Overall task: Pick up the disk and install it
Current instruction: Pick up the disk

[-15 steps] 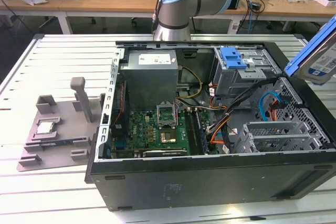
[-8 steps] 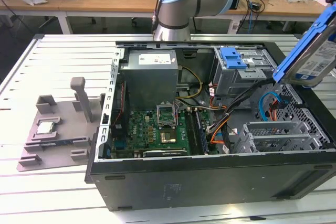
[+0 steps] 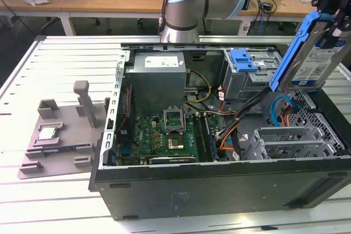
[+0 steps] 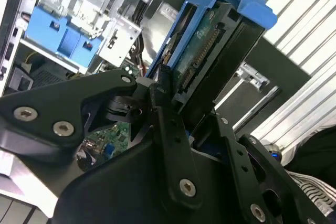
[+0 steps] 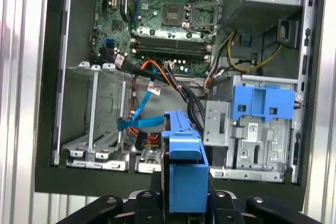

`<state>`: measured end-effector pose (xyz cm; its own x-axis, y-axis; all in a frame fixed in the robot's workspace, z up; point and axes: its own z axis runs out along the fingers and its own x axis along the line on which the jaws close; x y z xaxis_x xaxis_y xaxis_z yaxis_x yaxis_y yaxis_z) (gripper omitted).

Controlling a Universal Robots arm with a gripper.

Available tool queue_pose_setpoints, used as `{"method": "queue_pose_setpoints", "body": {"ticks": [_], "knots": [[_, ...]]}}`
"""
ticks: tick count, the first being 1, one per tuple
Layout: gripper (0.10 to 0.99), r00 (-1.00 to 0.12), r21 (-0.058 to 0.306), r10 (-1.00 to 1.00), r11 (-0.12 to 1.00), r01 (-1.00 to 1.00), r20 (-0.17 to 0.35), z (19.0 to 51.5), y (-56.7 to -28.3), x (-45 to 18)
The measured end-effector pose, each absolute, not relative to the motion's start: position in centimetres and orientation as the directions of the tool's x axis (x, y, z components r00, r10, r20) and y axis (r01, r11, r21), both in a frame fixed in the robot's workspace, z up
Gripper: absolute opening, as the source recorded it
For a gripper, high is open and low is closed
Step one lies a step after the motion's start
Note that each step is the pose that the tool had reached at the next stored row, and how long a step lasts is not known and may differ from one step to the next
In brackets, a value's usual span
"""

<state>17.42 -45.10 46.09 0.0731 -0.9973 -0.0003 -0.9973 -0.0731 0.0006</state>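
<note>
Slatted pale metal forms the surface (image 3: 55, 58) on which an open computer case (image 3: 219, 190) is laid on its side, with wooden desks behind it. The disk (image 3: 315, 53) is held in the air above the case, over its end at the exterior view's right and clear of everything inside. The fingers (image 4: 170, 129) of the gripper (image 4: 197, 124) are closed on it, one on each side. In the exterior view its long axis is seen to run steeply, the upper end leaning toward the exterior view's right and the labelled face turned outward from the case. In the second wrist view the connector edge is seen near the fingers. The step in hand is judged to be the carrying of the disk toward the empty metal cage (image 3: 290, 141) inside the case. For this to be done well, a firm grip should be kept, the tilt taken out so that the blue frame is squared with the cage's rails, and the loose blue and orange cables (image 5: 139, 114) beside the cage avoided.
</note>
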Motion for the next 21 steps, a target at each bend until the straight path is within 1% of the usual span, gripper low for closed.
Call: {"method": "queue_pose_setpoints", "body": {"ticks": [6, 18, 19, 21], "knots": [[0.369, 0.073, -0.002, -0.997, -0.073, -0.997, 0.000, 46.1, -45.1, 16.3], [0.369, 0.072, -0.005, -0.997, -0.072, -0.997, 0.000, 47.5, -45.1, 16.1], [0.369, 0.067, -0.006, -0.998, -0.067, -0.998, 0.000, 47.6, -45.1, 16.1], [0.369, 0.022, -0.006, -1.000, -0.022, -1.000, 0.000, 47.6, -45.1, 16.1]]}}
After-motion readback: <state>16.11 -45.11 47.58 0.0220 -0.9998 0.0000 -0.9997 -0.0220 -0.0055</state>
